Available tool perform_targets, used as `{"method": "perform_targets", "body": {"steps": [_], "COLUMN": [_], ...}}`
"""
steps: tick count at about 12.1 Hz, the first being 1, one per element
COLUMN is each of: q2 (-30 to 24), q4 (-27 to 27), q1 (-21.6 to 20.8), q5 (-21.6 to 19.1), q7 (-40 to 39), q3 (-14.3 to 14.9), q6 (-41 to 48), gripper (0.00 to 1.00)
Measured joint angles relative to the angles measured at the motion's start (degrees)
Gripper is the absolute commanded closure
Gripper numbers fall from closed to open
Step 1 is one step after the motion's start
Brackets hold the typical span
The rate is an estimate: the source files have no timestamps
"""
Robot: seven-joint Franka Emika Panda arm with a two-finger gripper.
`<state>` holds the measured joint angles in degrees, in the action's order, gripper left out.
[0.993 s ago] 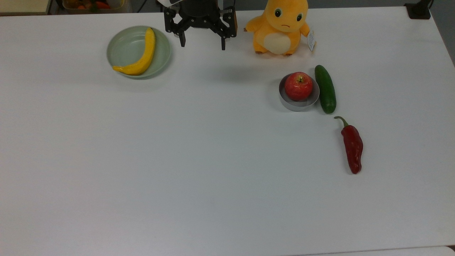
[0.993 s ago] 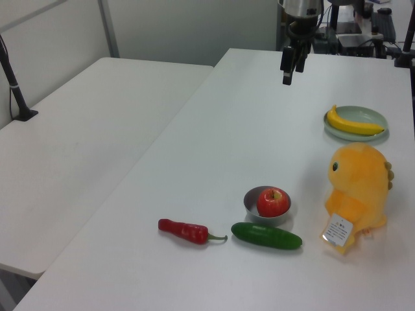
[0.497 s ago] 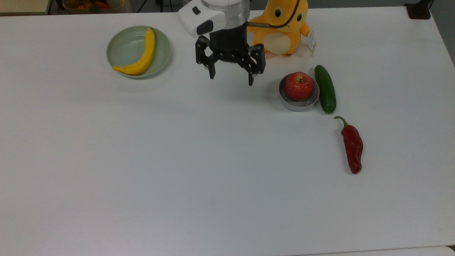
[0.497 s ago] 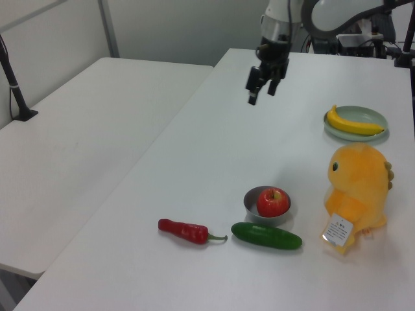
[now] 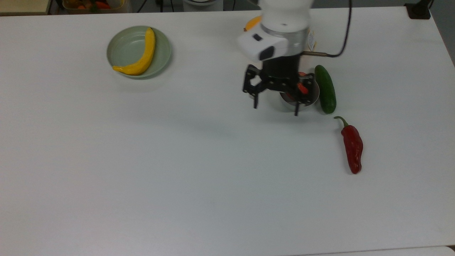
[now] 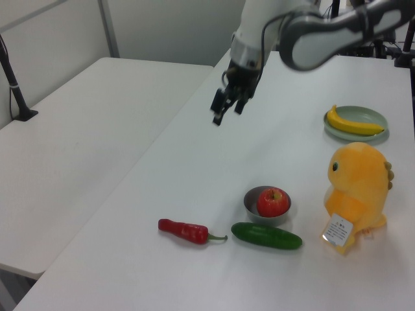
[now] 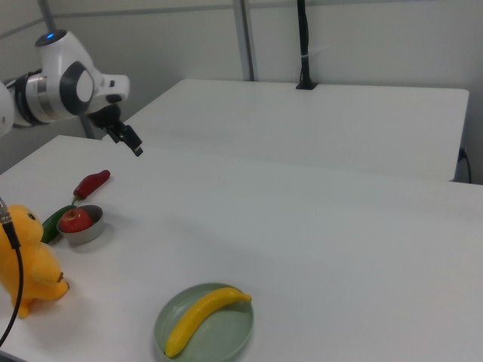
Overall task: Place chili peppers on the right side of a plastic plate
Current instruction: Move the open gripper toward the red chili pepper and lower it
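Empty black two-finger gripper, jaws spread, hangs above white worktop; long wrinkled dark red chili pepper lies toward the top view's lower right, long axis near-vertical

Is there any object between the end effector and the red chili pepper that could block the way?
Nothing visible blocks it. The end effector hangs open, high above the table. The chili pepper lies alone on bare table, with the cucumber and the grey dish holding the apple beside the path, not across it.
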<state>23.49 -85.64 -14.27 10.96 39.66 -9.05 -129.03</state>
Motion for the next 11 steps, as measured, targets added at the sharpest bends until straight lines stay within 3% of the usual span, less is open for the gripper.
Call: {"method": "perform_targets", "body": {"steps": [3,7,11], "q2": [5.1,11.85,15.52], "q4": [1.17,7.69,8.99], "q1": [-5.79,-10.8,-16.41], "q5": [8.9,10.95,14.06], "q7": [9.32,14.96,18.18], "q3": [0.21,1.52,2.63], "q6": [-7.19,-8.75,-10.9], "gripper": [0.0,0.0,0.0]}}
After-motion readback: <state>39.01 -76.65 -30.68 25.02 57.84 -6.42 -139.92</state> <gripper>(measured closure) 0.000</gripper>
